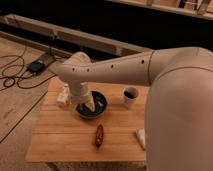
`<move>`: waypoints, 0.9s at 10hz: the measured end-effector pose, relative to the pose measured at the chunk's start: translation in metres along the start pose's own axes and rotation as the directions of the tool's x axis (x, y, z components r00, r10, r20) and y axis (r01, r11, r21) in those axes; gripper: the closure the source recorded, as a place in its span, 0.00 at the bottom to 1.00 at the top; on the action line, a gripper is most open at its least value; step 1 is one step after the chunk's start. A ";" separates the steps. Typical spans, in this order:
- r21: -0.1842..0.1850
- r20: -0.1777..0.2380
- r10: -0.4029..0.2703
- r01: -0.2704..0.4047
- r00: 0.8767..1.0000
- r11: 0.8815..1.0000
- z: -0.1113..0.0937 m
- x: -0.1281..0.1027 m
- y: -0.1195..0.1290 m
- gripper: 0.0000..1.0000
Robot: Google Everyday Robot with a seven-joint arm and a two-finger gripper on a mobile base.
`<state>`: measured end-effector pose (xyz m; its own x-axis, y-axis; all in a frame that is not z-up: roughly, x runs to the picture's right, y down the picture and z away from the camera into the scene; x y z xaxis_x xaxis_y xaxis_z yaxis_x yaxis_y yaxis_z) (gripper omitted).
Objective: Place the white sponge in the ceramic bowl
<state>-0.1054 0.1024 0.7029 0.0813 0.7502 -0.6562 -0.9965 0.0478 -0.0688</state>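
One pair of jaws at ceramic bowl (103, 105)

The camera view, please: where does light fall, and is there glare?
Camera view: warm light falls on the wooden table and the arm; the background is dark; the hand, low over the ceramic bowl, covers part of it; no strong glare.

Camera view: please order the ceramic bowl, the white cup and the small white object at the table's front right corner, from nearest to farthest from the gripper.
1. Ceramic bowl: middle of the table; the gripper is right at it, reaching down from above.
2. White cup: toward the picture's right of the bowl, nearer the back edge.
3. Small white object: front right corner, beside the robot's body.
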 end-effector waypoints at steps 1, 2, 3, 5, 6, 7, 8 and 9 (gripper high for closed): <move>0.002 -0.001 -0.020 0.020 1.000 1.000 0.002 0.000 -0.012 0.35; 0.002 0.002 -0.037 0.037 0.999 0.999 0.004 -0.001 -0.024 0.35; 0.013 0.011 -0.063 0.063 0.998 0.998 0.011 -0.004 -0.054 0.35; 0.022 0.023 -0.087 0.087 0.996 0.996 0.024 -0.004 -0.096 0.35; 0.030 0.027 -0.089 0.088 0.996 0.996 0.031 -0.003 -0.123 0.35; 0.039 0.031 -0.081 0.079 0.996 0.996 0.040 0.001 -0.154 0.35; 0.045 0.032 -0.066 0.065 0.997 0.997 0.046 0.005 -0.177 0.35; 0.052 0.032 -0.055 0.054 0.998 0.997 0.051 0.008 -0.194 0.35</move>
<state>0.0875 0.1324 0.7491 0.1358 0.7670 -0.6271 -0.9904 0.1223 -0.0649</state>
